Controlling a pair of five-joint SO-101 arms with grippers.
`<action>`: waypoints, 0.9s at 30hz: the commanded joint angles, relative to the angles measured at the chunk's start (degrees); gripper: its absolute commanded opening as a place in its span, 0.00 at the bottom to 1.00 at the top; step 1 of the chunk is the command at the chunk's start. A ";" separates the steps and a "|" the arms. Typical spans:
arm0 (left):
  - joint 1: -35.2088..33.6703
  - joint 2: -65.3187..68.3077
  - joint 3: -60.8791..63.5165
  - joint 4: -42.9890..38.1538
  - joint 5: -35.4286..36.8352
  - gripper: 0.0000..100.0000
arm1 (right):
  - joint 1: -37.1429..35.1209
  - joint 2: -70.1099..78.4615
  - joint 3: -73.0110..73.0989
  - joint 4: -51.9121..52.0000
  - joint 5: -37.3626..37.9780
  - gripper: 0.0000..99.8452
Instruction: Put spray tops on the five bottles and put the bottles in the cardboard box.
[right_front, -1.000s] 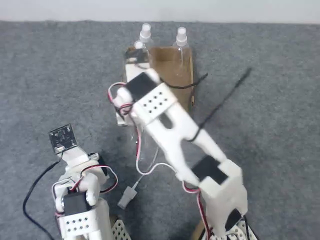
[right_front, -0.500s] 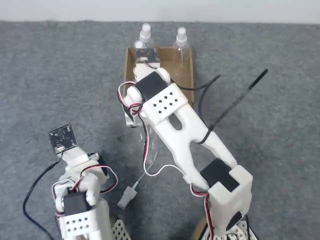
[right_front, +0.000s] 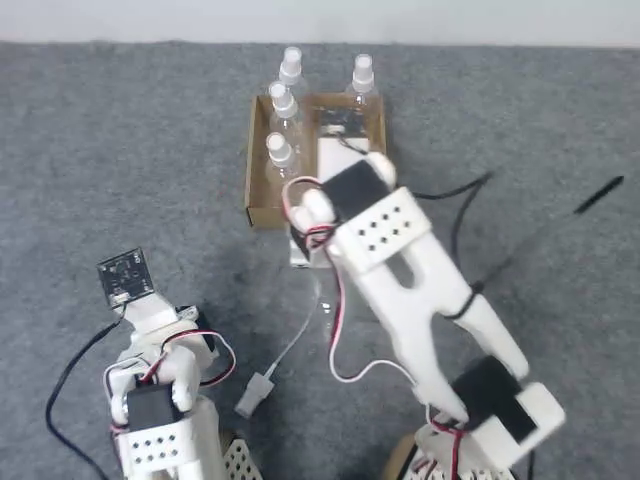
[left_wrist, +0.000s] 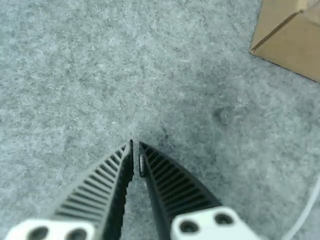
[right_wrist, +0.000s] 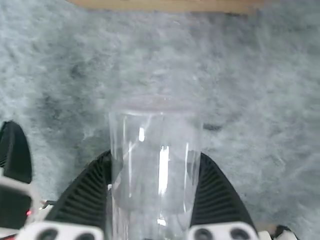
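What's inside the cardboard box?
Four spray-topped bottles stand in the cardboard box: two along its left wall, two at the far end. The right arm covers the near right part, hiding whatever is there.

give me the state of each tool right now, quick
Left tool: closed, holding nothing.
Right tool: closed on a clear bottle.

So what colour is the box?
Brown; the cardboard box shows best in the high view.

The high camera looks steeply down from six o'clock, while both wrist cameras, close above the carpet (right_front: 120, 150), face twelve o'clock, all sharing the cardboard box (right_front: 257, 190).
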 joint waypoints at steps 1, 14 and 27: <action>-0.26 -1.14 -0.48 0.18 -0.18 0.01 | 4.97 -7.25 3.78 2.24 -0.09 0.01; -0.26 -1.14 -0.48 0.18 -0.18 0.01 | 7.16 -16.75 14.95 1.10 -0.09 0.01; -0.26 -1.14 -0.48 0.18 -0.18 0.01 | 11.12 -27.82 37.01 -16.48 -14.68 0.01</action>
